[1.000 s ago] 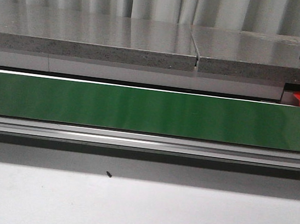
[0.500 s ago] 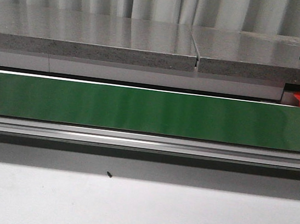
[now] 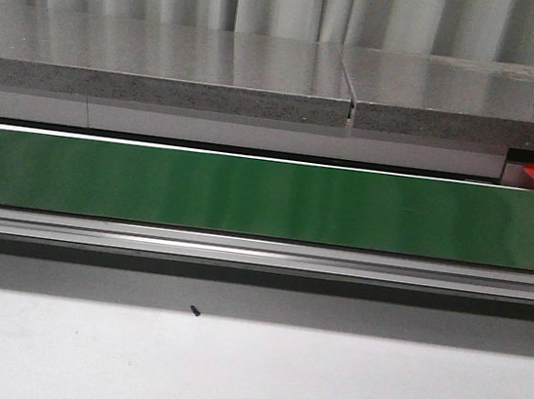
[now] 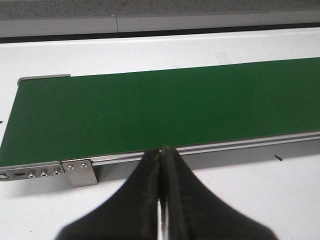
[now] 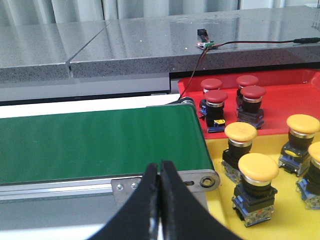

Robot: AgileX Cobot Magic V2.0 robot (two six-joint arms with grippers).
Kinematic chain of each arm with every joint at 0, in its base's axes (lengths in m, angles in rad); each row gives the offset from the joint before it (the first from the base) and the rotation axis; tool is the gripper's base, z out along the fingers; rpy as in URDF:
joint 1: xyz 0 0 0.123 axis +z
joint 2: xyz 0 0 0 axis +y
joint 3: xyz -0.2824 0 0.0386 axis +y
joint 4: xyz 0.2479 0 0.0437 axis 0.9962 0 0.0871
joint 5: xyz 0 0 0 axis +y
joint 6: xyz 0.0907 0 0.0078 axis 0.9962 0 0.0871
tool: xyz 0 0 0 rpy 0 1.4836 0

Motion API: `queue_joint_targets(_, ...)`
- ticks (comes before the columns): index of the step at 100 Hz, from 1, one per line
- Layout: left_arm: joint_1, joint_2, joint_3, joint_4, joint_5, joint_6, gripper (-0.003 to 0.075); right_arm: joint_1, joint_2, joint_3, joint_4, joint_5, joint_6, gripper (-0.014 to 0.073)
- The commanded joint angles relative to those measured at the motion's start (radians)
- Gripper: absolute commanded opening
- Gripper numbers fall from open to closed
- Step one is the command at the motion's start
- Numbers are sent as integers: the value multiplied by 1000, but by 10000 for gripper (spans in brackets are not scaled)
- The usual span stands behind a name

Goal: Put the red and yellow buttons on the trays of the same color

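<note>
Left black gripper [image 4: 162,200]: fingers pressed together, grasping nothing, poised over the near rail at one end of the long green conveyor belt [image 4: 160,107]. A small black speck [image 3: 194,310] lies on the white table [image 3: 243,383] before the belt. Right black gripper [image 5: 159,200]: likewise clenched and empty, at the belt's opposite end. Beyond that end, red mushroom-head push buttons [image 5: 216,97] stand in the red tray [image 5: 295,82]; yellow push buttons [image 5: 257,167] stand in the adjoining yellow tray [image 5: 222,212].
</note>
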Motion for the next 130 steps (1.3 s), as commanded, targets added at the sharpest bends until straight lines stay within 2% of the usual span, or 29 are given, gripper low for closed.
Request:
queue_joint_targets(1,-6,4,-28,-8,-68,-8,-19,-3,-21,-14,-4,-86,0,-66)
queue_joint_targets(68,-6,4,-28,-8,-70,-8,-19,-3,-21,-14,-4,-86,0,-66)
queue_joint_targets(78,-6,4,-24,36,-85,-8,-19,-3,-21,-14,-4,-86,0,-66)
queue_joint_targets(102,21,-40,114,52,-435,-8,-19,-3,-21,-14,-4,-86,0,-66)
queue_joint_targets(130,114,-170,264,87,-559,-8,-19,-3,-21,-14,-4,-86,0,-66)
